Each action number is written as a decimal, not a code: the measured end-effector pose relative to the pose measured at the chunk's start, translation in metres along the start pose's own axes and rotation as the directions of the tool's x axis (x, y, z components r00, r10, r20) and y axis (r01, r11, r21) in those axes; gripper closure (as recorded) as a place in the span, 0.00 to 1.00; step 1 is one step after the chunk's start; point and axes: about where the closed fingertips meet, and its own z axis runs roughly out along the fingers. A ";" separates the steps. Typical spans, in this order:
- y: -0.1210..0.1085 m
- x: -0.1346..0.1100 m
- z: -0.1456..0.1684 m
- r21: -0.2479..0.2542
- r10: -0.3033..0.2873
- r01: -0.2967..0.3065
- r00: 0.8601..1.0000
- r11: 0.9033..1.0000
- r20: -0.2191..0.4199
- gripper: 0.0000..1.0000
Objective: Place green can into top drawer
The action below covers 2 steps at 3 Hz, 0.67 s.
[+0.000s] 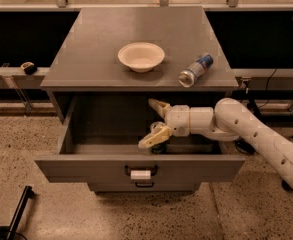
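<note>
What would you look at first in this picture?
The big white robot arm catches the eye: it reaches from the right into the open top drawer, with its gripper spread open inside. On top of the grey cabinet a white bowl sits near the middle. A blue-and-silver can lies on its side near the right front edge.

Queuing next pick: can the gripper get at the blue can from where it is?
Probably not directly: the open gripper sits inside the drawer, under the cabinet top where the blue can lies. It'd need to back out first.
</note>
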 end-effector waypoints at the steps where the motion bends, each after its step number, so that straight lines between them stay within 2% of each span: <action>1: 0.000 -0.001 -0.001 -0.001 -0.001 0.001 1.000 1.000 0.000 0.00; 2: 0.004 -0.015 -0.027 0.037 -0.017 0.017 1.000 0.999 -0.011 0.00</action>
